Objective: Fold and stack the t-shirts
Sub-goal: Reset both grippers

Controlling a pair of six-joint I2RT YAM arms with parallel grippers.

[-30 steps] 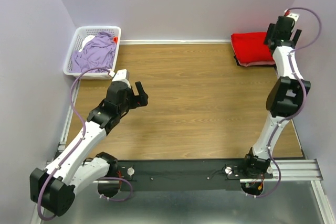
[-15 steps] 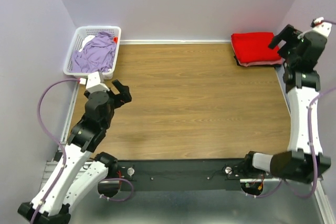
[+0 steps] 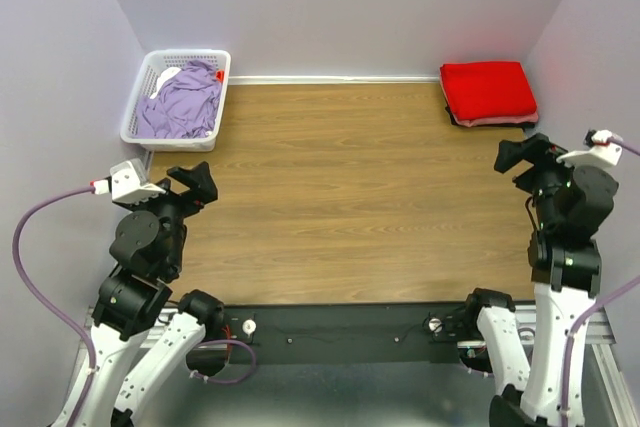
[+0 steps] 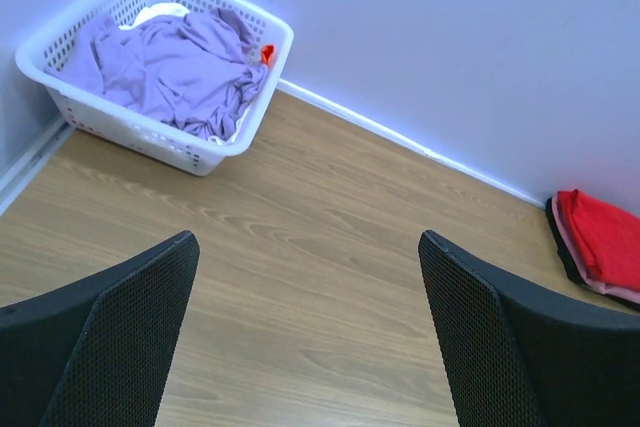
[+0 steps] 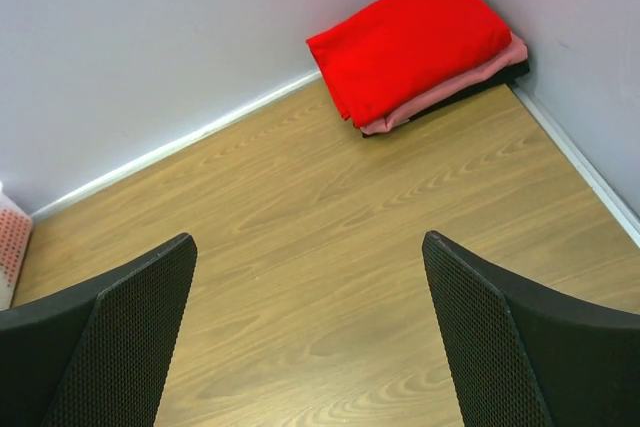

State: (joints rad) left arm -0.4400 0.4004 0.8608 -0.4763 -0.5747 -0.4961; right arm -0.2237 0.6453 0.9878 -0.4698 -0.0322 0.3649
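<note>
Hovering over our near side of the brown wood-grain tabletop (image 3: 350, 197), we are holding the left gripper (image 4: 307, 247) and the right gripper (image 5: 310, 242) with jaws spread wide, gripping nothing. Farther off, in the back right corner, the bright red folded t-shirt (image 5: 410, 42) is lying on top of the salmon-pink folded t-shirt (image 5: 450, 85). At the back left, the crumpled lavender t-shirt (image 4: 170, 62) is sitting inside the white plastic lattice basket (image 4: 140, 132).
</note>
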